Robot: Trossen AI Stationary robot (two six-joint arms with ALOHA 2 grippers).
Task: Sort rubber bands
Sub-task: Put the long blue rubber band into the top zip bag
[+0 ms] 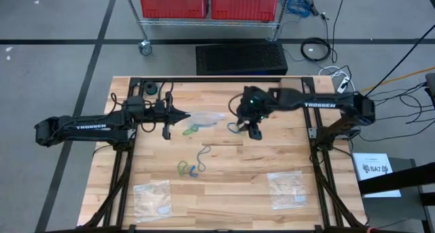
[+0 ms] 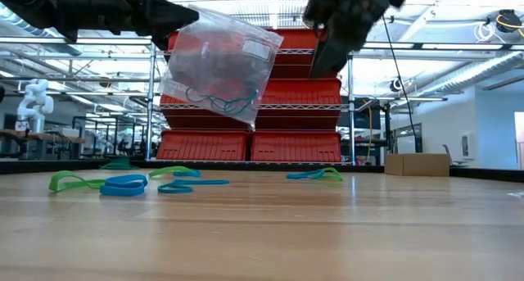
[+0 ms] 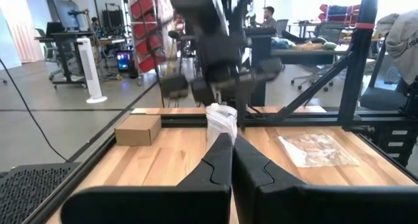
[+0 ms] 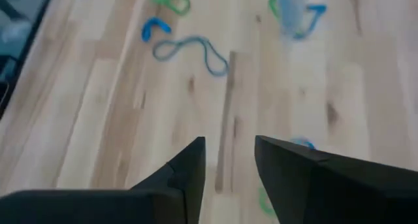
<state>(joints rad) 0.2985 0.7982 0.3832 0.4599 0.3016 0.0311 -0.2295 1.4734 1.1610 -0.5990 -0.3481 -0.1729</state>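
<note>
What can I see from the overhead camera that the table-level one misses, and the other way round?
Only overhead: two clear bags lying flat near the table's front edge, and a coiled black cable on the floor.
Only table-level: the blue bands inside the hanging bag.
Both: the left pincer shut on that bag, the right pincer empty, loose rubber bands, red bins.

Two clear bags (image 1: 152, 196) (image 1: 285, 187) lie on the wooden table (image 1: 231, 172).
</note>
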